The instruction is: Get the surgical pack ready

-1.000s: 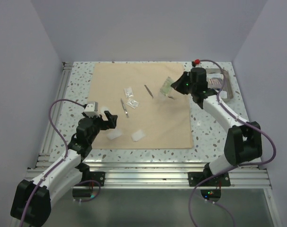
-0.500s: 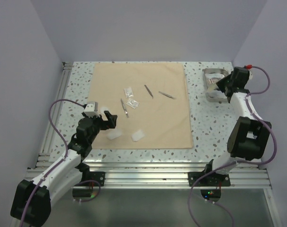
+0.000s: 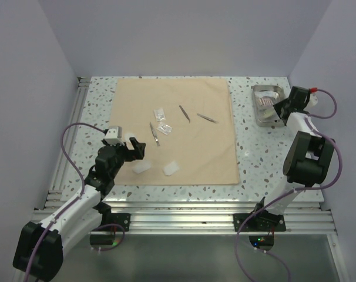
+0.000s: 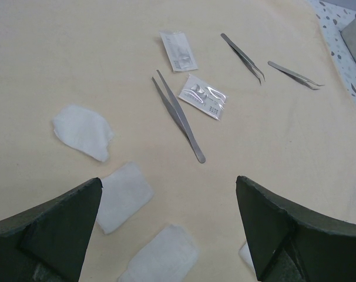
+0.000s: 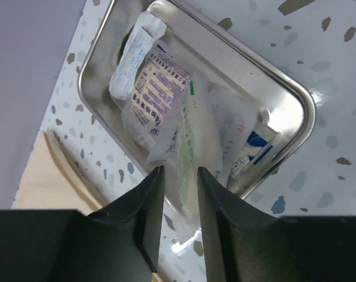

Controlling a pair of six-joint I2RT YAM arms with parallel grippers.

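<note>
1. My left gripper [image 4: 169, 198] is spread wide above the white pads [image 4: 124, 195] near the left front edge of the tan cloth [image 3: 207, 158].
2. Tweezers [image 4: 178, 114] and clear packets lie mid-cloth. The cloth's right front part is bare.
3. My right gripper [image 5: 179, 173] stands narrow over the steel tray [image 5: 245, 59] at the table's [image 3: 260, 153] far right corner.
4. A green-and-white sachet [image 5: 192, 135] sits in the gap. I cannot tell whether I am pinching it.

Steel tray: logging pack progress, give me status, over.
Left gripper open above tan cloth. Right gripper over steel tray, jaws slightly apart around green-edged sachet, grip unclear. Tweezers, gauze pads on cloth, unpacked. Nothing obstructing.
</note>
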